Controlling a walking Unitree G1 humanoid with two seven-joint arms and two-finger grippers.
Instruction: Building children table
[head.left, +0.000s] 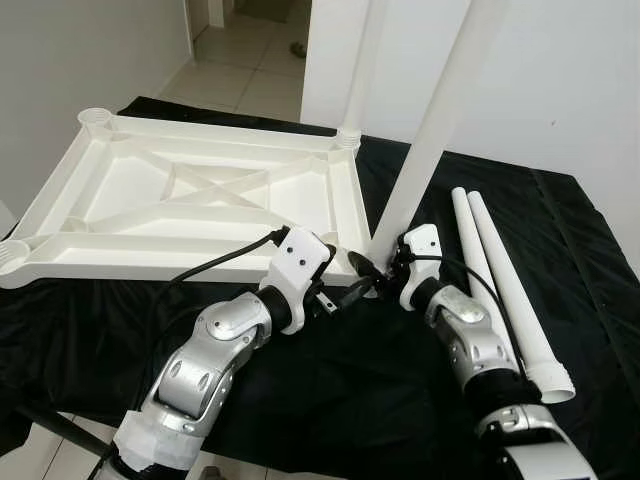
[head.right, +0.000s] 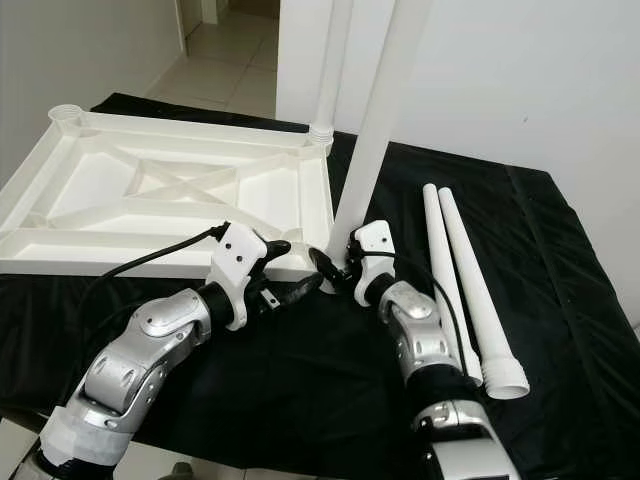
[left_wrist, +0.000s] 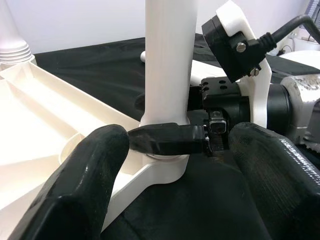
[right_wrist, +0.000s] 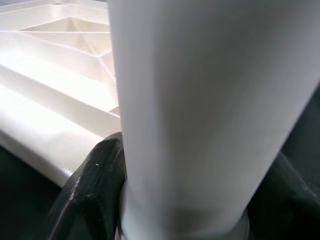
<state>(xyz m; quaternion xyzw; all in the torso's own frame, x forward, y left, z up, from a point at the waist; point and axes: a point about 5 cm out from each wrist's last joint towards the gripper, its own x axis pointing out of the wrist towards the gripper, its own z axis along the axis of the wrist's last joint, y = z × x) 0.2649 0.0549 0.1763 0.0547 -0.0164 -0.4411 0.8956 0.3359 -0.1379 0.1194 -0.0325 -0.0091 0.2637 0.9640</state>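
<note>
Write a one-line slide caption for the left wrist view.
Right gripper clamps the base of a white table leg at the upturned tabletop's corner socket, left gripper's open fingers alongside.

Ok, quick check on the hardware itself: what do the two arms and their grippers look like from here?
Both arms are silver metal with rounded, ribbed joint housings. The left arm has white wrap near its base. Each wrist carries a white camera block with black screws and a black cable looping back along the arm. The left gripper and right gripper each have two long black fingers with a matt, slightly grainy surface.
</note>
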